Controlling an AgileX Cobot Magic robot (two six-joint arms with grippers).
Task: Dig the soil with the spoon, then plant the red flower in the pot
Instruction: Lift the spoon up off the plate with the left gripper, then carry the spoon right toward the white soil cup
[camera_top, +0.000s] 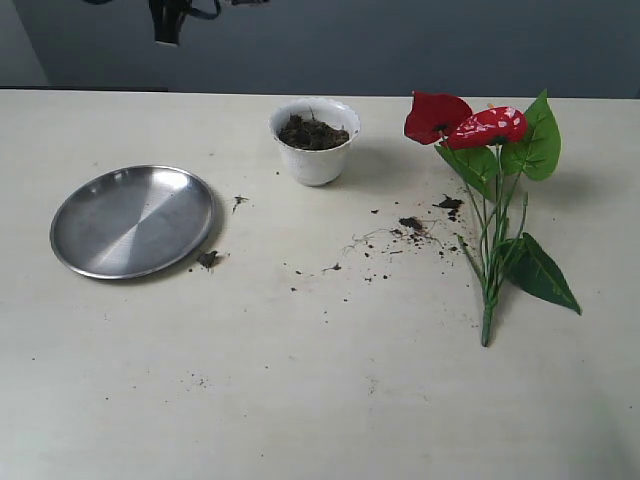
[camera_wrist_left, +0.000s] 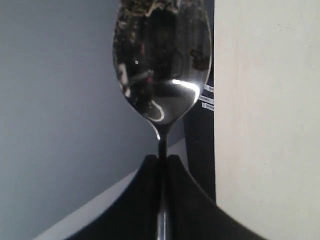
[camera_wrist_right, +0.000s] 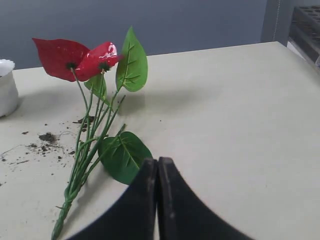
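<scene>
Where the exterior camera looks down across the pale table (camera_top: 300, 400), a round steel plate (camera_top: 130, 220) sits at the left. A white pot (camera_top: 315, 165) stands upright at the back, near the middle, filled with dark soil (camera_top: 312, 132). The flower (camera_top: 487, 130) lies flat at the right, red blooms toward the back and stem end toward the front, well apart from the pot. Loose crumbs (camera_top: 410, 224) and fine roots are scattered between pot and flower, with a few more beside the plate. From my left wrist camera, my left gripper (camera_wrist_left: 163, 162) is clenched on the spoon (camera_wrist_left: 162, 70), the dark jaws pinching its thin handle just below the bowl. The shiny bowl faces the camera with dark soil clinging at its far end, and a strip of table shows beside it. From my right wrist camera, my right gripper (camera_wrist_right: 157, 167) is clenched on nothing, jaws pressed flat together, above the table near the flower's lower leaf. The flower lies ahead on the table, with crumbs beside its stems and part of the pot beyond them.
</scene>
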